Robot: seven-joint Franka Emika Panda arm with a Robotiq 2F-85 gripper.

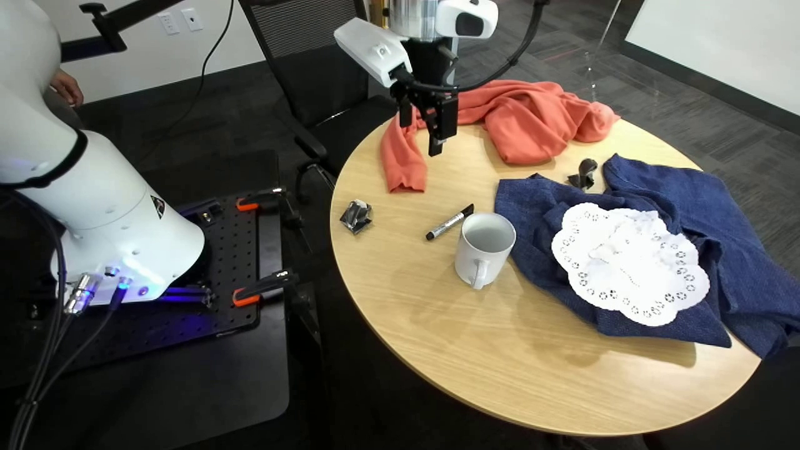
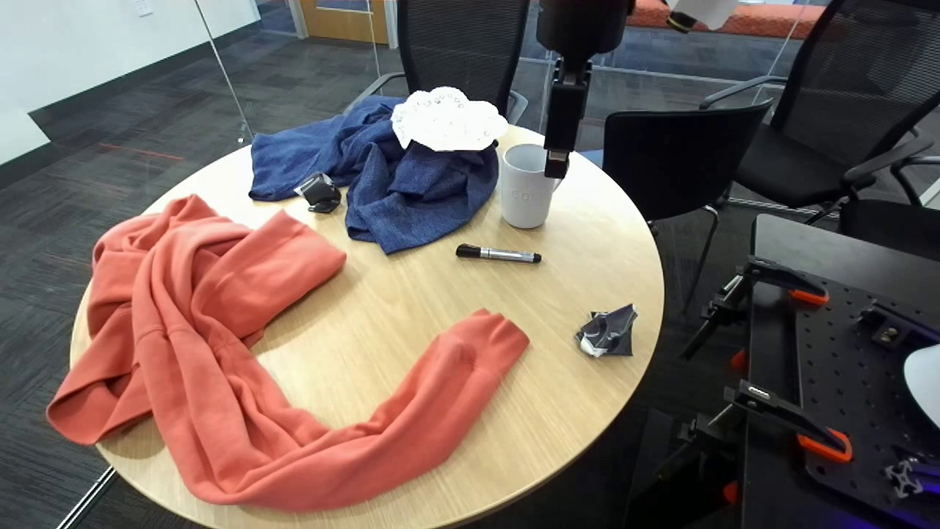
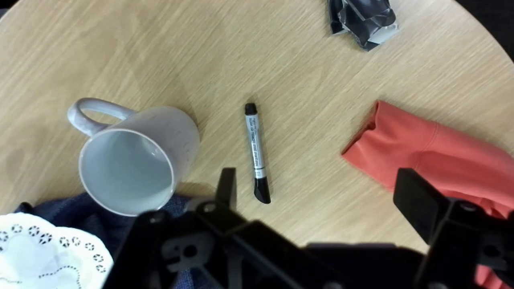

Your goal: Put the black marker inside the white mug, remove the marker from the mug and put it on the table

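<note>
The black marker point(image 1: 450, 223) lies flat on the light wooden table point(image 1: 400, 306), its barrel silvery-white with black ends. It also shows in an exterior view point(image 2: 499, 254) and in the wrist view point(image 3: 256, 146). The white mug point(image 1: 482, 253) stands upright beside the marker, apart from it. It shows in an exterior view point(image 2: 523, 197) and in the wrist view point(image 3: 170, 132), where its inside looks empty. My gripper point(image 1: 420, 134) is open and empty, raised above the table. In the wrist view the marker's cap end is between the spread fingers point(image 3: 315, 180), nearer the left one, and lower down.
A red-orange garment point(image 2: 213, 367) spreads over one side of the table. Blue denim point(image 1: 725, 219) lies beside the mug with a white lace doily point(image 1: 631, 262) on top. A crumpled dark wrapper point(image 2: 608, 332) lies near the edge. A small dark object point(image 2: 320, 192) lies by the denim.
</note>
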